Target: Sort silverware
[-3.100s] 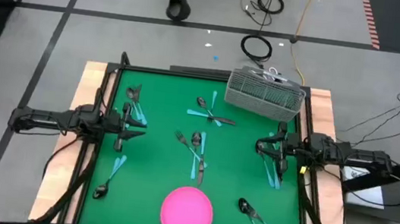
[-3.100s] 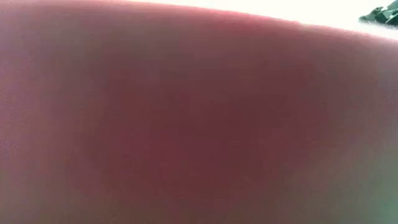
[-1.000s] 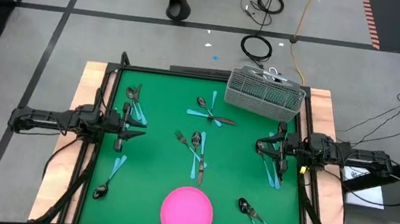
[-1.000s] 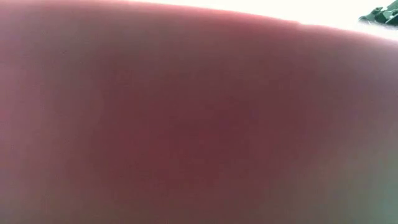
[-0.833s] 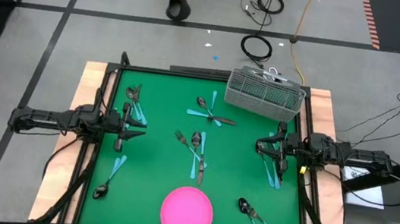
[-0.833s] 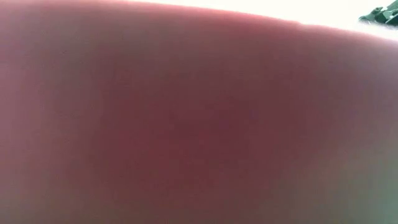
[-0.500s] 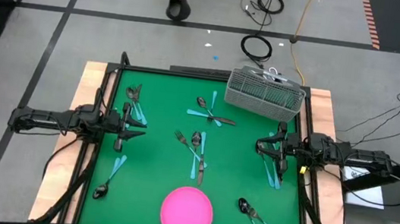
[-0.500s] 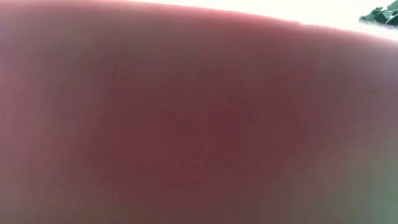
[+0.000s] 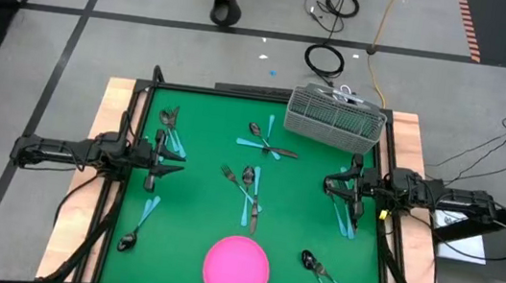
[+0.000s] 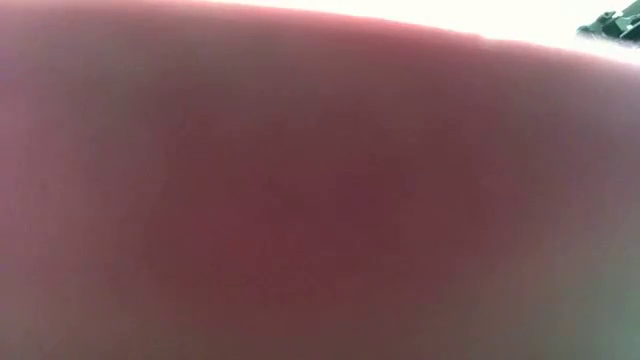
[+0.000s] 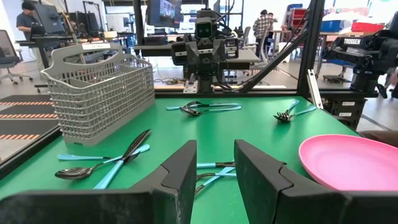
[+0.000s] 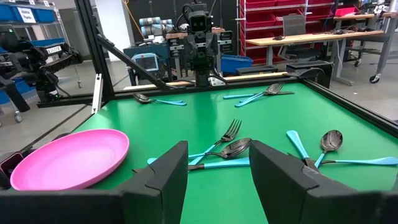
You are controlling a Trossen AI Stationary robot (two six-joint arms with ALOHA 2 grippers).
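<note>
High view shows the silverware scattered in small groups across the green surface, none yet in the basket at upper right or on the pink plate at bottom centre. Left end effector and right end effector wait at opposite edges, fingers apart and empty, probably poised to start picking.

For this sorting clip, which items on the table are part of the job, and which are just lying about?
Part of the job:
- silverware with light-blue handles, scattered in small groups over the green mat
- left gripper, open, empty
- right gripper, open, empty
- grey mesh basket

Just lying about:
- pink plate
</note>
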